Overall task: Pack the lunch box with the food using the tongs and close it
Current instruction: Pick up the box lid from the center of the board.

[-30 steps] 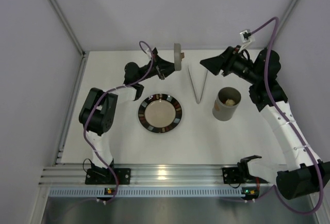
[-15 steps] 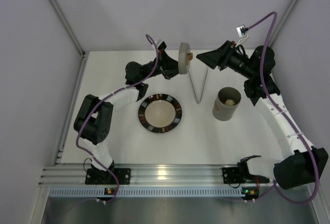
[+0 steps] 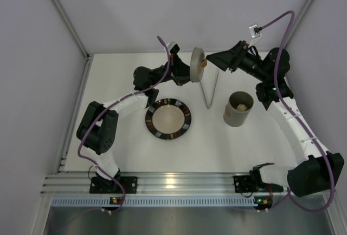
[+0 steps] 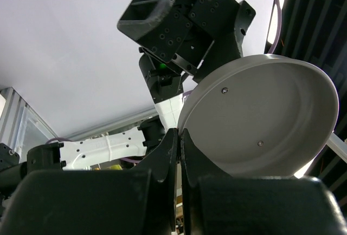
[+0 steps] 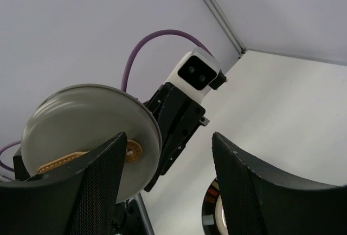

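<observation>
My left gripper (image 3: 187, 70) is shut on the rim of the round grey lid (image 3: 197, 65) and holds it on edge in the air at the back of the table. In the left wrist view the lid's pale hollow underside (image 4: 260, 116) fills the right side, with the jaws (image 4: 179, 133) pinched on its edge. My right gripper (image 3: 212, 60) is open, just right of the lid and facing it. In the right wrist view the lid (image 5: 81, 121) shows a tan strap handle. The grey lunch box (image 3: 237, 115) stands uncovered with cream food (image 3: 242, 105) inside. The tongs (image 3: 208, 103) lie on the table.
A flat dark-rimmed plate (image 3: 187, 119) with nothing on it lies left of the lunch box, its edge (image 5: 209, 213) also showing in the right wrist view. White walls close in the back and sides, and an aluminium rail (image 3: 173, 182) runs along the near edge.
My left arm has carried the lid to the right, closer to the right gripper. The right gripper has shifted slightly left and up toward it. Lunch box, tongs and plate stay put.
</observation>
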